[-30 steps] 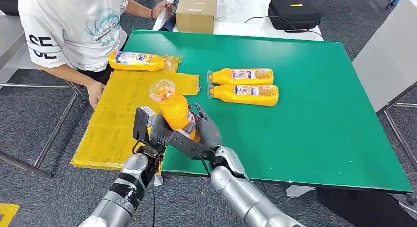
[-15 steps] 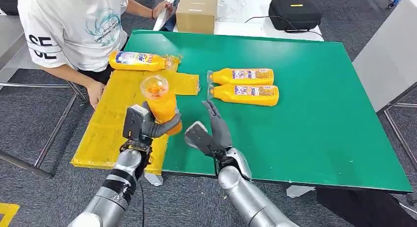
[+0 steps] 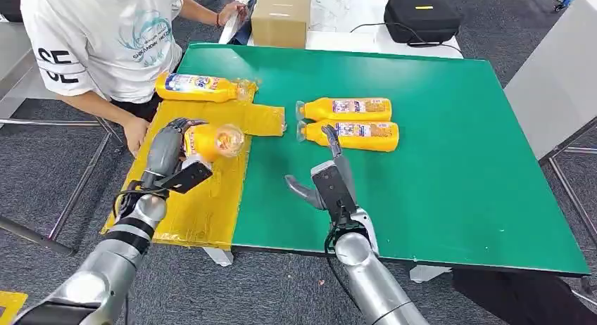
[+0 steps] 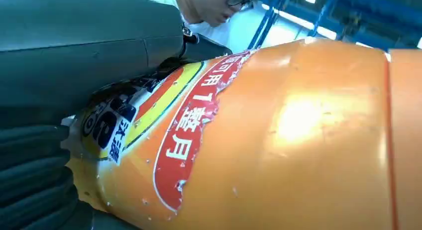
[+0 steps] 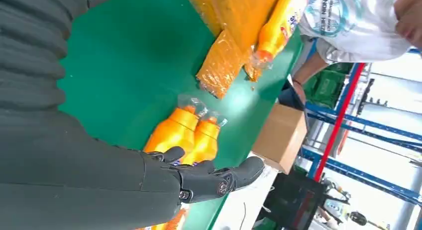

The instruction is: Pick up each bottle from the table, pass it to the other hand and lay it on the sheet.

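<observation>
My left hand grips an orange bottle over the yellow sheet, the bottle tipped with its clear cap end toward me. In the left wrist view the held bottle shows close up with a red and yellow label. My right hand is open above the green table, near its front edge, holding nothing. Two more orange bottles lie side by side on the green table beyond my right hand. Another bottle lies at the sheet's far end.
A person in a white shirt sits at the table's far left, one hand by the sheet's edge. A cardboard box and a black case stand beyond the table. A grey table is at right.
The bottle passed from both hands to my left hand alone, which carried it left over the sheet and tipped it down. My right hand stayed open and moved right toward the two bottles.
</observation>
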Robot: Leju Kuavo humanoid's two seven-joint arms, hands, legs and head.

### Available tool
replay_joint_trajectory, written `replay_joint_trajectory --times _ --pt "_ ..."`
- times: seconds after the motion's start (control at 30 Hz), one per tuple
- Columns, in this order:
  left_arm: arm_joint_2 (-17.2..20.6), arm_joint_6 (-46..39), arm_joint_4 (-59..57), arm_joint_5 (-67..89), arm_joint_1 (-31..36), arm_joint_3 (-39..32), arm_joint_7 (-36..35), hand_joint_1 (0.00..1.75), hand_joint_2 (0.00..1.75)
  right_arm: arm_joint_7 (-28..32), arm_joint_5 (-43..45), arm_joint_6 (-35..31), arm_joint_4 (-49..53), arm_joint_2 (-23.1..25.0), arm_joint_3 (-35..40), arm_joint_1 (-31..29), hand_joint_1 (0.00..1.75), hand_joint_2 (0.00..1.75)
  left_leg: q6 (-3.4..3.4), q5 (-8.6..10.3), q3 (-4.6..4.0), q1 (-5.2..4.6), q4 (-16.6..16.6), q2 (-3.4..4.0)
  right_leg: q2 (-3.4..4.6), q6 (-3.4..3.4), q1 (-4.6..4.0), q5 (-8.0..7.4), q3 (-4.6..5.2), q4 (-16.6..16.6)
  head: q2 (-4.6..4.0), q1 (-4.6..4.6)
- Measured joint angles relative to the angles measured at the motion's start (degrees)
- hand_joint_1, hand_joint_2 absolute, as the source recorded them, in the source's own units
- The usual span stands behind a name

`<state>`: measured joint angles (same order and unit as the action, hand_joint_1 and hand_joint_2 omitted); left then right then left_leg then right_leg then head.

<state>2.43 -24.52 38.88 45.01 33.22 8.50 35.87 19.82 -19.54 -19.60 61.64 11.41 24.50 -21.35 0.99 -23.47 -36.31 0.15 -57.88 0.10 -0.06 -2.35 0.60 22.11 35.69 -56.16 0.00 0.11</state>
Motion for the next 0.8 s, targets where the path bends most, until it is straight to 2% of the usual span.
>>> replay_joint_trajectory --times 0.3,0.53,0.8 --pt "5.61 0.46 -9.41 9.37 3.37 4.76 -3.82 1.75 1.75 0.37 0.33 1.51 1.01 -0.44 -0.17 0.03 0.0 1.75 0.0 0.0 -0.01 0.0 0.0 0.0 0.0 0.0 0.0 0.0 0.02 -0.01 0.0 0.0" --pt "6.88 0.52 -11.71 9.67 4.24 6.1 -4.13 1.75 1.75 0.41 0.33 1.55 1.29 -0.52 -0.17 0.02 0.0 1.75 0.0 0.0 -0.02 0.0 0.0 -0.01 -0.01 0.0 0.0 0.0 0.02 -0.01 0.0 0.02" --pt "8.7 -2.25 -14.62 22.33 5.87 11.62 -11.58 1.75 1.75 0.48 0.31 2.62 1.29 -0.5 -0.17 -0.07 0.0 1.75 0.0 0.01 -0.03 0.0 0.0 -0.03 -0.01 0.0 0.0 0.0 0.02 -0.01 0.0 0.02"
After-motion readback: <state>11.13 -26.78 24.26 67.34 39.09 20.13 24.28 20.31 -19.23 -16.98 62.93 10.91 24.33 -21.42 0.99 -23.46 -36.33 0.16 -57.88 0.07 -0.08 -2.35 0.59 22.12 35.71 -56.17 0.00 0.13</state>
